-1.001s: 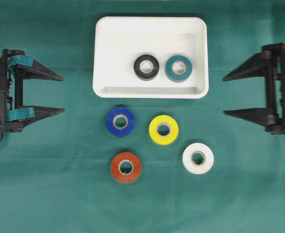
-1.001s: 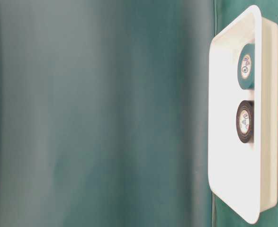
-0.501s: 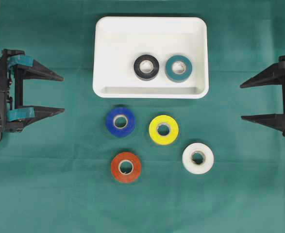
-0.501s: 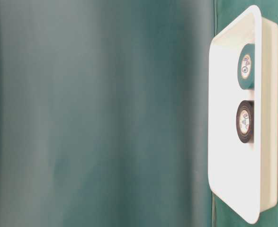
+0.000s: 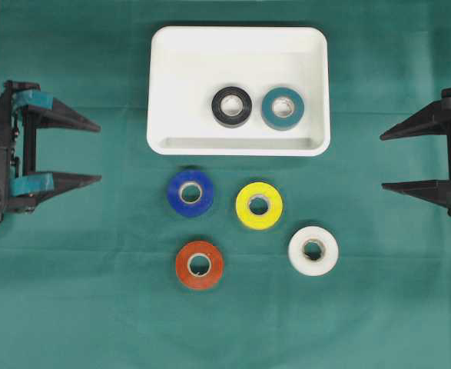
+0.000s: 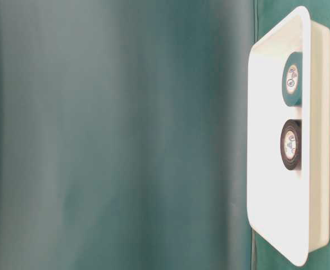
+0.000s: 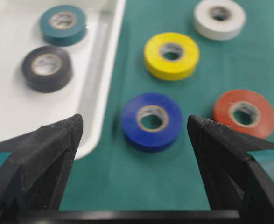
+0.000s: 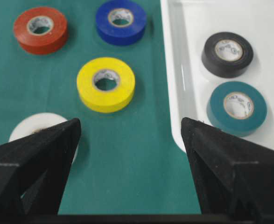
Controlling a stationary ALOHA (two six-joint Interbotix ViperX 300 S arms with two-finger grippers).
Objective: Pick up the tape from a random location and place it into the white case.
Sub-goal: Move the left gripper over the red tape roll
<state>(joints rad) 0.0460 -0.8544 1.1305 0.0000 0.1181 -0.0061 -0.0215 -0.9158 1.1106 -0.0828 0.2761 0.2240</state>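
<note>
A green cloth (image 5: 79, 307) covers the whole table, and I have the white case (image 5: 164, 92) sitting at upper centre of the overhead frame with a black roll (image 5: 232, 106) and a teal roll (image 5: 283, 108) already lying flat inside it. Four rolls remain on the cloth below the case: blue (image 5: 190, 192), yellow (image 5: 259, 205), red (image 5: 200, 264) and white (image 5: 313, 250). My left gripper (image 5: 91, 152) waits at the left edge, jaws spread and empty; my right gripper (image 5: 390, 160) waits at the right edge, likewise spread with nothing between them. The blue roll sits nearly centred between the left jaws in the left wrist view, so I judge that arm better lined up for it. The white roll lies nearest the right gripper, though one jaw partly hides it in the right wrist view, so its exact offset is hard to judge.
</note>
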